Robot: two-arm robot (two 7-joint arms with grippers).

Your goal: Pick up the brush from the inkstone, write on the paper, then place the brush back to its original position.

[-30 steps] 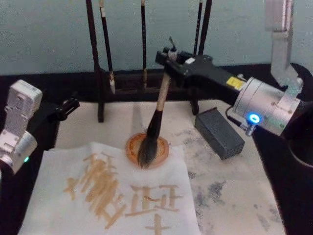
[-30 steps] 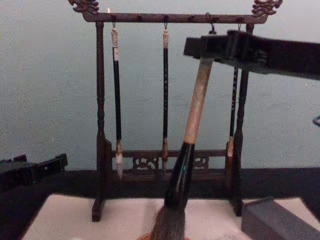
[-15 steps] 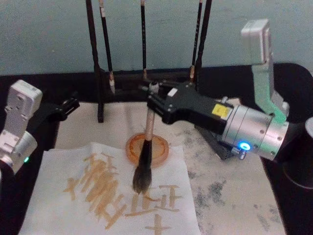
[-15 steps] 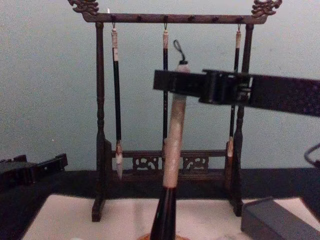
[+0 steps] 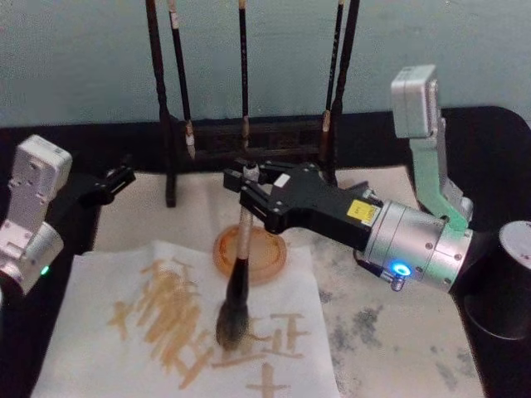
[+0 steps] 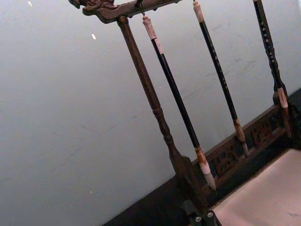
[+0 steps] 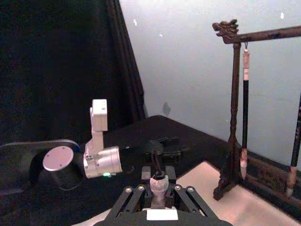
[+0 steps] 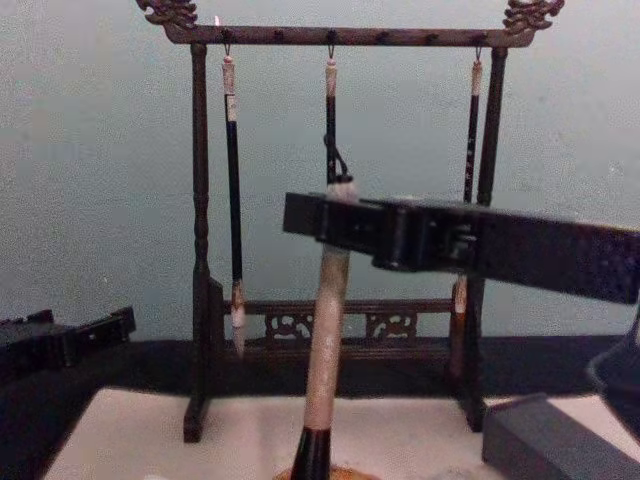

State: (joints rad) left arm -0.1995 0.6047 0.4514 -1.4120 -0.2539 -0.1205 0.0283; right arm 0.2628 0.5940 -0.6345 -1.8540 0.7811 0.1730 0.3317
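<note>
Right tool point(image 5: 246, 189) is clamped on the upper handle of the brush point(image 5: 236, 278), loop end above the jaws. Change over the last second: the tuft has left the round orange inkstone point(image 5: 265, 251) and travelled toward me. It now hangs over the paper point(image 5: 87, 365), at the top of the right-hand group of tan strokes. The brush has also swung from leaning to near upright. I cannot tell from the head view whether the tuft is touching the sheet.

Judgement: loading is done and the writing stage is on, with more strokes to go on this character. The return to the inkstone is not yet due.

Left tool point(image 5: 108, 182) is parked at the tabletop's left edge, near the brush rack point(image 5: 168, 124).
</note>
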